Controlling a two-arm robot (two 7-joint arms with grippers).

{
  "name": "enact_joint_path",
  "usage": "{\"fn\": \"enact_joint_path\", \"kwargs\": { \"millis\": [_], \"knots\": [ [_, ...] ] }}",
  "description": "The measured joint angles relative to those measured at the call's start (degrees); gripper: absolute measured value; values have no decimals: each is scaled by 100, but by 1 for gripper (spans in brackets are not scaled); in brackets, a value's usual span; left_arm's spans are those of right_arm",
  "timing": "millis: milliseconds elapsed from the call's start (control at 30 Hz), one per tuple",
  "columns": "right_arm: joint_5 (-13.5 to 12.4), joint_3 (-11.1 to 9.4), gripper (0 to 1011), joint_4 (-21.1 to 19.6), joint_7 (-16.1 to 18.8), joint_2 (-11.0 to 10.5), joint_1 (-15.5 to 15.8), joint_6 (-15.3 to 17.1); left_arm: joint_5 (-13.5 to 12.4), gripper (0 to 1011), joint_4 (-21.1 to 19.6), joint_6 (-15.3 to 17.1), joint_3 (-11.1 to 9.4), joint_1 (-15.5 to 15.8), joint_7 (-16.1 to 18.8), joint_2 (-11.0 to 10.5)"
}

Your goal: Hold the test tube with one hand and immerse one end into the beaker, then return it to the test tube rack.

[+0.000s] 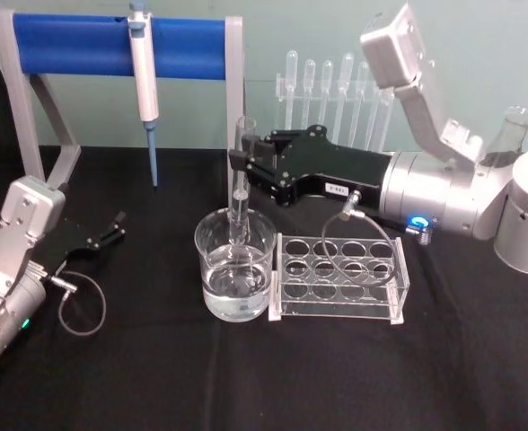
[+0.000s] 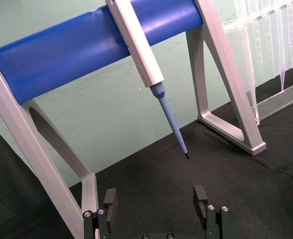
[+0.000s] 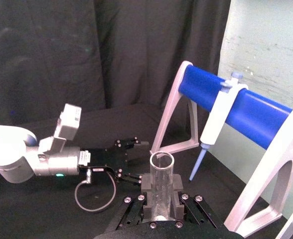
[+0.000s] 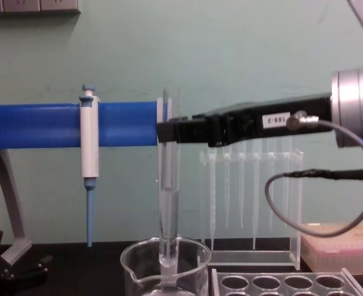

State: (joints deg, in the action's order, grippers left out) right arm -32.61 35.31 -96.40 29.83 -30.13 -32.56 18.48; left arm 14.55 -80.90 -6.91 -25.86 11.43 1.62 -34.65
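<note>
A black right gripper (image 1: 242,167) on a silver-grey arm reaches in from the bench's right edge, its fingers (image 3: 178,185) clenched on a clear round-bottomed glass test tube (image 1: 241,199) just below its open rim. The tube stands upright with its lower end inside a wide clear glass beaker (image 1: 212,260) partly filled with clear liquid, near the middle of the bench. The tip appears to sit above the liquid's surface.

Just beside the beaker, toward the right edge, stands a clear plastic test tube rack (image 1: 399,289) with all its holes empty.

The left gripper (image 1: 113,228) rests idle near the left edge, its fingers (image 2: 110,202) released and apart, holding nothing.

The immersion step seems to be in hand. The next move likely calls for lowering the tube until its tip dips into the liquid, then lifting it straight up until it clears the beaker's rim, carrying it toward the right edge, and lowering it into a rack hole.
</note>
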Motion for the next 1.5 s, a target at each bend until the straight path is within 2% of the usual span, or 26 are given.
{"fn": "enact_joint_path", "kwargs": {
  "millis": [533, 1000, 1500],
  "knots": [
    [436, 220, 234, 515, 20, 210, 155, -423, 0, 1000, 0, 0, 0, 0, 0, 0],
    [605, 204, 233, 788, 46, 370, 346, -534, 0, 1000, 0, 0, 0, 0, 0, 0],
    [791, 153, 233, 821, 68, 410, 493, -570, 0, 1000, 0, 0, 0, 0, 0, 0]
  ]
}}
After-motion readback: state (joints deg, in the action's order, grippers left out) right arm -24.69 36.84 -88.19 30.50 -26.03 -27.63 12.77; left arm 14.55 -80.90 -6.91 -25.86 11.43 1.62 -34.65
